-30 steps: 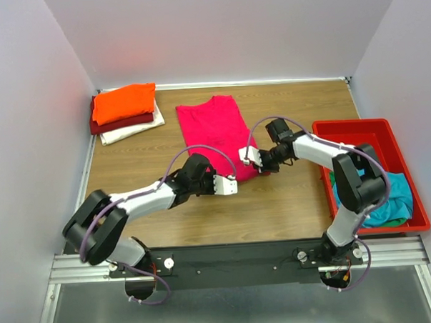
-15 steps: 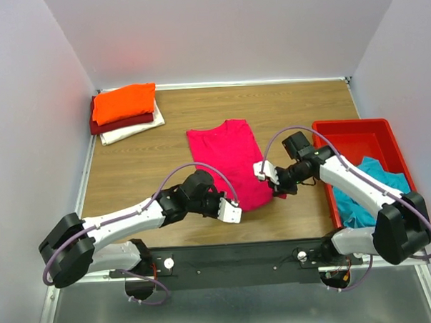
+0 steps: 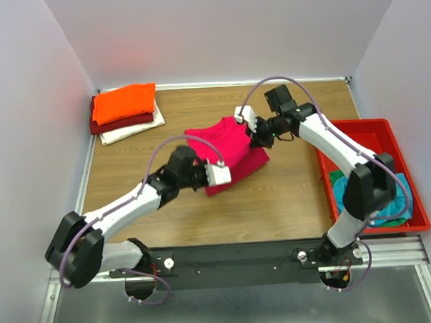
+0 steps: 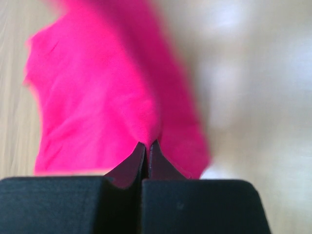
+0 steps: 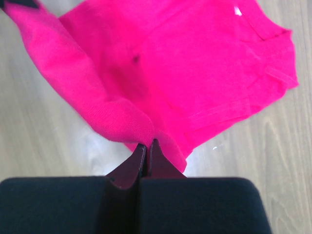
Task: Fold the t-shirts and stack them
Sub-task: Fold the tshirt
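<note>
A bright pink-red t-shirt (image 3: 231,148) lies at the table's middle, its near part lifted and doubled over. My left gripper (image 3: 227,175) is shut on the shirt's near left edge; the left wrist view shows the jaws (image 4: 147,144) pinched on pink cloth (image 4: 97,92). My right gripper (image 3: 251,132) is shut on the right edge, jaws (image 5: 147,143) closed on a fold of the shirt (image 5: 195,63). A folded stack stands at the back left: orange shirt (image 3: 124,101) on a dark red one (image 3: 131,122) on a cream one (image 3: 132,131).
A red plastic tray (image 3: 364,131) stands at the right edge and holds a crumpled teal shirt (image 3: 389,205) and a bit of green cloth (image 3: 333,178). Grey walls close the table on three sides. Bare wood (image 3: 289,201) lies near the front.
Both grippers first dragged the pink shirt toward the near edge, then lifted its near end and carried it back, doubling the cloth over itself.
</note>
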Motion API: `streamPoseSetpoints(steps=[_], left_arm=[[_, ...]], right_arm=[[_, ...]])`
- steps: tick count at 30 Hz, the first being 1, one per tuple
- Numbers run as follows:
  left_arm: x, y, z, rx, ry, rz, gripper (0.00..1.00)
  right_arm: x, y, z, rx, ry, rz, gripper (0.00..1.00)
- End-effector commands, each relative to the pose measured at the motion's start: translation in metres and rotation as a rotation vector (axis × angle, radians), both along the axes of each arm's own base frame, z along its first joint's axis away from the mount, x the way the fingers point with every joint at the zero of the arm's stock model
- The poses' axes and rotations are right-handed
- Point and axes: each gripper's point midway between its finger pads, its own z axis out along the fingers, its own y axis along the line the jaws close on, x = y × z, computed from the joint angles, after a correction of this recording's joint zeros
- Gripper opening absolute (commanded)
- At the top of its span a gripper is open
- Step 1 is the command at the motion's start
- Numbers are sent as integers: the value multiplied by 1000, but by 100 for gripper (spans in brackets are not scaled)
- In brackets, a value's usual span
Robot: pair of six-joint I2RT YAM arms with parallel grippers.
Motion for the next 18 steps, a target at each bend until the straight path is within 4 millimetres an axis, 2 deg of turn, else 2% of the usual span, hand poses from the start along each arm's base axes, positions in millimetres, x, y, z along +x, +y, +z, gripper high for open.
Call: streamPoseSetpoints(steps=[1, 3, 4, 5, 6, 7, 8, 9, 10, 11, 12, 14, 18], left_arm=[[79, 13, 28, -105, 19, 187, 0], [100, 16, 31, -125, 45, 228, 0], [107, 16, 30, -129, 73, 227, 0], [127, 17, 30, -133, 89, 253, 0], [135, 19, 28, -134, 115, 264, 0], [141, 18, 27, -138, 136, 264, 0], [148, 18, 27, -142, 151, 271, 0], [165, 22, 26, -148, 164, 294, 0], [170, 22, 25, -159, 183, 304, 0], [181, 21, 26, -170, 190, 308, 0], [187, 25, 27, -179, 194, 316, 0], [193, 23, 31, -191, 191, 302, 0], [201, 27, 36, -175, 161, 298, 0]], right_arm=[[47, 16, -5, 4, -10, -102, 0], [65, 21, -4, 9, -31, -124, 0], [78, 23, 5, 23, -58, -140, 0], [88, 26, 3, 27, -62, -162, 0], [96, 28, -7, 19, -49, -176, 0], [108, 29, -1, 30, -72, -194, 0], [116, 29, -3, 31, -77, -208, 0], [127, 30, -10, 33, -75, -230, 0], [134, 29, -11, 36, -77, -247, 0], [148, 31, 1, 59, -110, -268, 0], [154, 33, -8, 57, -96, -275, 1], [167, 33, 3, 93, -108, -296, 0], [174, 35, -1, 110, -94, -297, 1]])
